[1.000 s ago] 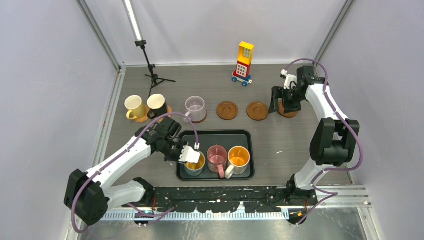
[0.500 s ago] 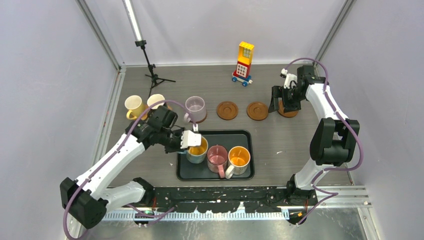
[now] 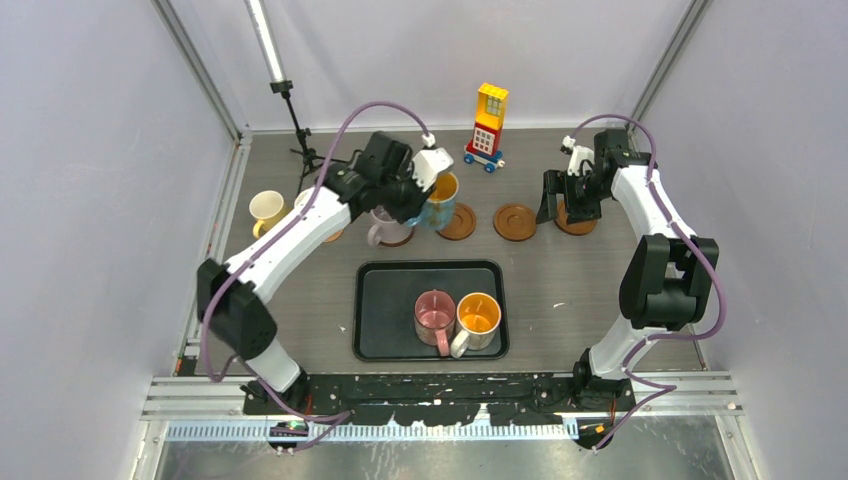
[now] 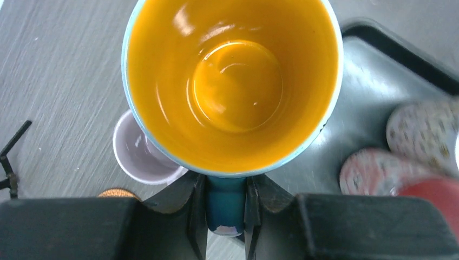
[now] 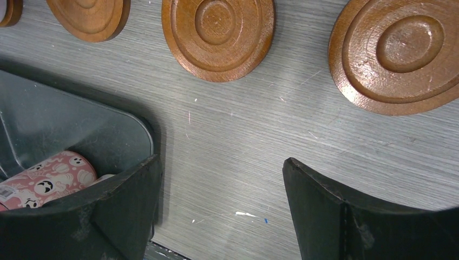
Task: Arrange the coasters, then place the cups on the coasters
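Observation:
My left gripper [image 3: 429,180] is shut on the teal handle of the blue cup with orange inside [image 3: 443,192], holding it in the air over the back row, just above a bare coaster [image 3: 459,226]. The left wrist view shows that cup [image 4: 233,81] upright, its handle pinched by the left gripper [image 4: 225,212], with the lilac cup [image 4: 142,154] below. The pink cup [image 3: 434,312] and the whitish cup [image 3: 478,315] stand in the black tray [image 3: 380,310]. A cream cup [image 3: 267,212] stands far left. My right gripper [image 3: 566,205] hangs open over the rightmost coaster [image 3: 579,226]. Another coaster [image 3: 515,221] is bare.
A small tripod [image 3: 300,140] stands at the back left and a toy block tower [image 3: 488,125] at the back centre. Enclosure walls close in on both sides. In the right wrist view the tray's corner [image 5: 65,119] lies left of the right gripper [image 5: 222,208].
The left arm has lifted the blue cup out of the tray and swung it back and to the right, up to the coaster row. The right arm has not moved.

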You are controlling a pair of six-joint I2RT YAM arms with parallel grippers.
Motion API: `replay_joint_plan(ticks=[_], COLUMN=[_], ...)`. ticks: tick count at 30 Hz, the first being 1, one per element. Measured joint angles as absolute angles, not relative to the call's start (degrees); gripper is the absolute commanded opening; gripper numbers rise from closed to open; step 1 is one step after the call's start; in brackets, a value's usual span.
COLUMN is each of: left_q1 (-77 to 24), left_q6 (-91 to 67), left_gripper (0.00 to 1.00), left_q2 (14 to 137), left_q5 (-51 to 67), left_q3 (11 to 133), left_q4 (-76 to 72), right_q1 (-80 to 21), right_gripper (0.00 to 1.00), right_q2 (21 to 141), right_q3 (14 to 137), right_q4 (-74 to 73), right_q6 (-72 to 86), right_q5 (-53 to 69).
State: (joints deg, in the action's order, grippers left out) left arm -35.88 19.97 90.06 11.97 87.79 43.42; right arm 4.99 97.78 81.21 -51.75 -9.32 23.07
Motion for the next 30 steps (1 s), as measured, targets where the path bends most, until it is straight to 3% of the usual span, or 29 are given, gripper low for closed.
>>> replay_joint_plan(ticks=[4,11,30], left_q1=[-37.5,-39.7,-40.1], left_q6=[10.5,3.4,-6.4], left_gripper=[0.0,0.0,0.0], left_q2=[97.4,101.4,111.9], left_q5=[3.2,-4.0,-5.8], left_q3=[91.7,88.1,88.0], left_q4=[38.5,29.4,22.5], right_q1=[5.0,5.0,5.0], right_gripper=[0.86,0.86,0.86], right_q2=[97.8,97.8,97.8], right_q3=[81.2,81.2,81.2], right_q4=[-51.8,-51.7,-51.7], right_q6=[-9.3,-9.0,-8.6], right_q5=[23.0,23.0,23.0])
